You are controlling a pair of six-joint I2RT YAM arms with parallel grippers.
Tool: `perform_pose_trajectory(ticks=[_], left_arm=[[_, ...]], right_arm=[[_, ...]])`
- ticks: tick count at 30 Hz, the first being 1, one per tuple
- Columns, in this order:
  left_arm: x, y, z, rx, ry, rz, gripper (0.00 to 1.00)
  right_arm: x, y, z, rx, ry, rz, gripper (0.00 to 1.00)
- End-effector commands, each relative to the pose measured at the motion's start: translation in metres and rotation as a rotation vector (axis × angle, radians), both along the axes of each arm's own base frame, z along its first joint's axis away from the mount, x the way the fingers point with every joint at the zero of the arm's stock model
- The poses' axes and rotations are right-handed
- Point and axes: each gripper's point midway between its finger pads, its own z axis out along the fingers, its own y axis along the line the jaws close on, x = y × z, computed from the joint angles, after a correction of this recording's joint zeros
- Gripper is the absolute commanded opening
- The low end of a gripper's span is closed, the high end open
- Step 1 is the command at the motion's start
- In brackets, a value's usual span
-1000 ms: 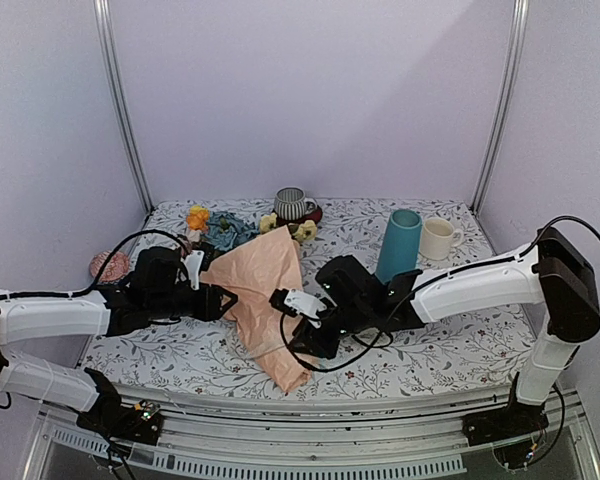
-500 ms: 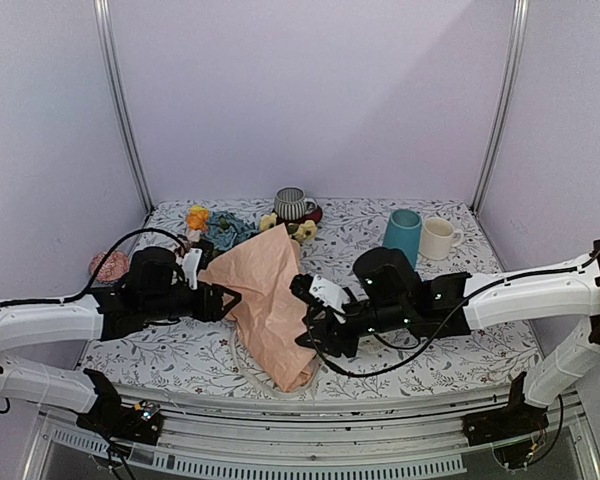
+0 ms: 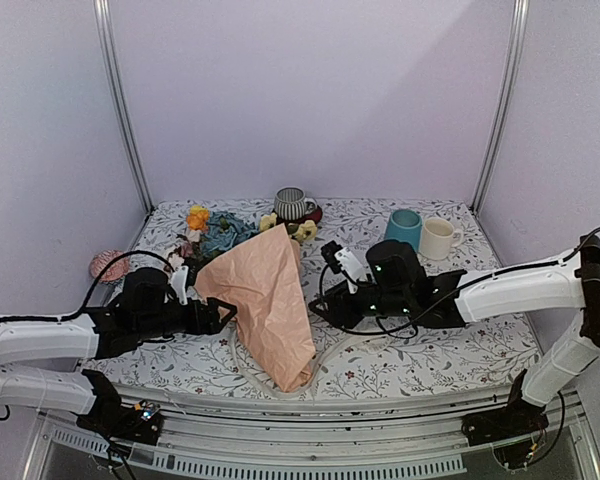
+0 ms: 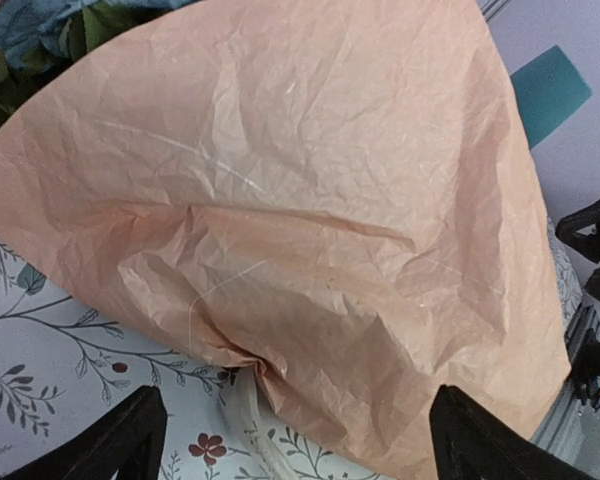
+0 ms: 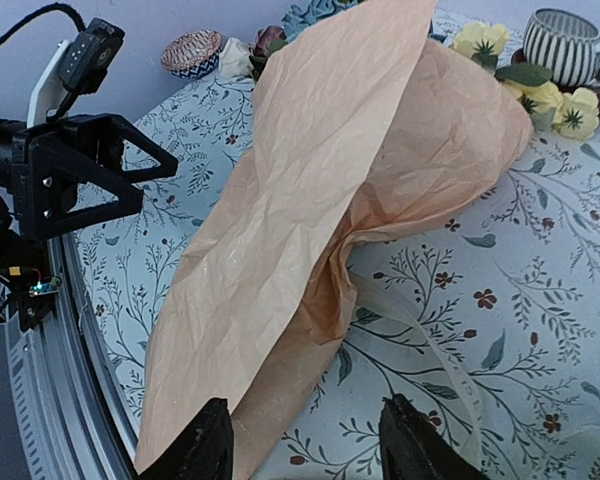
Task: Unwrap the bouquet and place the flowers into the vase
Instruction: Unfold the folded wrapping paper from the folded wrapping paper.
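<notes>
**Bouquet lies between my two spread grippers, neither holding anything.**
The paper cone (image 3: 265, 300) runs from its narrow end at the near bench (image 3: 430, 345) edge up to the flowers (image 3: 215, 228) at the far left. My left gripper (image 4: 300, 445) faces its left flank and my right gripper (image 5: 300, 455) its right, both just beside it. The vase (image 3: 404, 228) stands upright far right, behind my right arm and well apart from the blooms.

The bouquet (image 3: 265, 300) lay before me, a slack cone of crinkled peach-pink paper. Its flowers (image 3: 220, 232) poked out at the far end. The teal vase (image 3: 404, 226) stood upright, far right.
</notes>
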Motion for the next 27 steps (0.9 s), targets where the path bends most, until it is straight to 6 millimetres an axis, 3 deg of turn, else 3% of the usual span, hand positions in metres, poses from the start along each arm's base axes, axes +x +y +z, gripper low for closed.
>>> perform_pose_trajectory(ticks=[1, 7, 12, 18, 21, 24, 27], left_arm=[[-0.001, -0.007, -0.003, -0.078, 0.02, -0.007, 0.95], [0.004, -0.004, -0.004, -0.073, 0.031, 0.019, 0.94], [0.007, 0.016, 0.018, -0.042, -0.028, 0.095, 0.94], [0.005, 0.048, 0.081, 0.0, -0.125, 0.199, 0.94], [0.001, 0.064, 0.127, -0.008, -0.214, 0.243, 0.94], [-0.006, 0.073, 0.157, -0.025, -0.292, 0.244, 0.94], [-0.01, 0.072, 0.171, -0.033, -0.326, 0.222, 0.94]], right_arm=[[-0.003, 0.02, -0.013, 0.113, 0.123, 0.01, 0.56], [-0.019, 0.051, -0.013, 0.177, 0.204, 0.159, 0.59], [-0.059, 0.083, -0.005, 0.193, 0.179, 0.364, 0.57], [-0.124, 0.133, 0.02, 0.243, 0.092, 0.624, 0.57], [-0.159, 0.151, 0.014, 0.197, 0.061, 0.744, 0.57], [-0.174, 0.163, 0.019, 0.168, 0.024, 0.824, 0.56], [-0.17, 0.162, 0.02, 0.151, -0.012, 0.803, 0.56]])
